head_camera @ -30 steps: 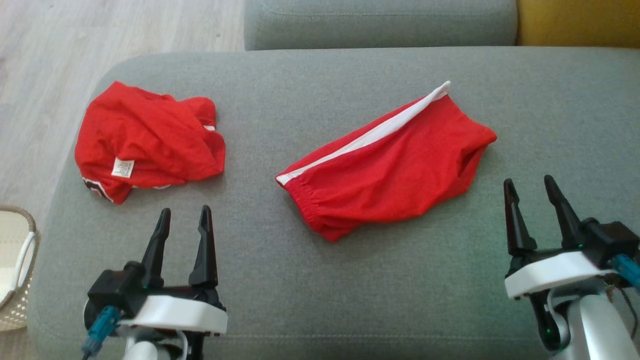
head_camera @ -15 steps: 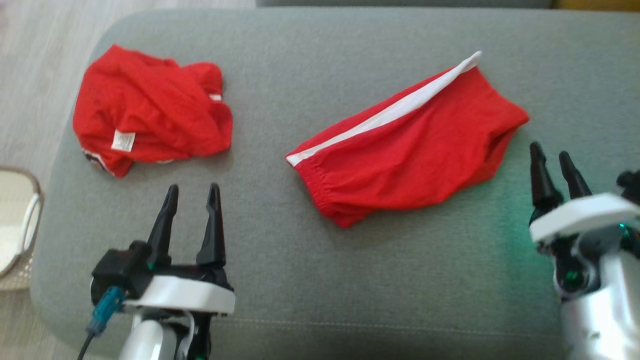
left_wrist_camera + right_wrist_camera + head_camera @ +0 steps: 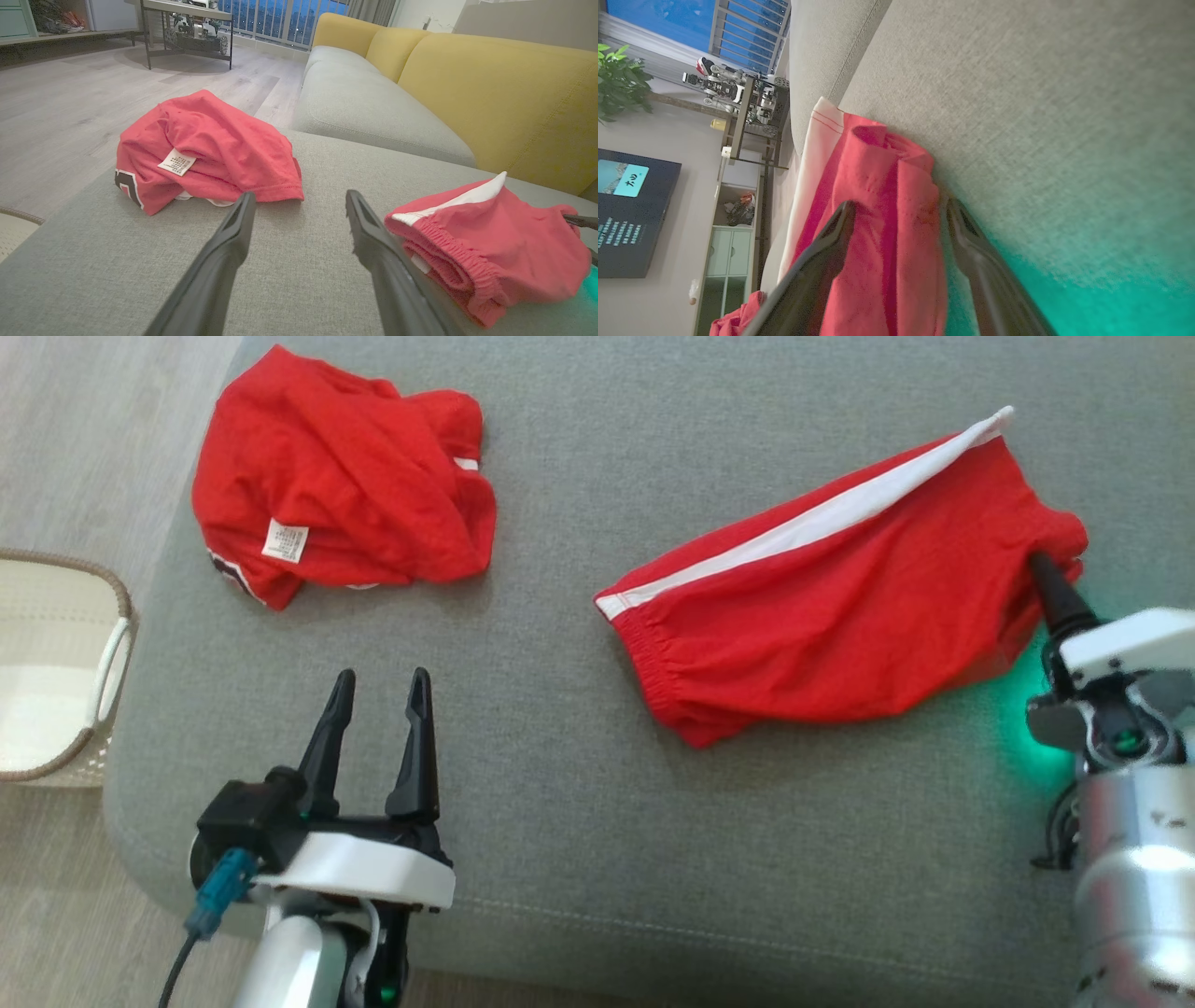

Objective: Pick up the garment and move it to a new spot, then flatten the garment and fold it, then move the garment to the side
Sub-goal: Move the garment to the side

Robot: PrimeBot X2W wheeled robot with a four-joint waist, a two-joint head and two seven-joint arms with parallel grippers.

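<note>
The garment, red shorts (image 3: 840, 616) with a white side stripe, lies rumpled and folded over on the grey cushion (image 3: 560, 821), waistband to the left. My right gripper (image 3: 1041, 569) is at the shorts' right end. In the right wrist view its open fingers straddle the shorts' (image 3: 887, 224) folded hem, and my right gripper (image 3: 899, 205) is not closed on it. My left gripper (image 3: 383, 677) stands open over bare cushion, left of the waistband. In the left wrist view my left gripper (image 3: 300, 196) has nothing between its fingers and the shorts (image 3: 490, 238) lie to its right.
A crumpled red shirt (image 3: 345, 476) with a white label lies at the cushion's far left corner. A pale woven basket (image 3: 56, 681) stands on the floor to the left. A yellow sofa back (image 3: 490, 93) rises behind the cushion.
The head camera has tipped down and shifted, so the whole scene slid. My right gripper has moved forward onto the shorts' right end. The left gripper has stayed open in place.
</note>
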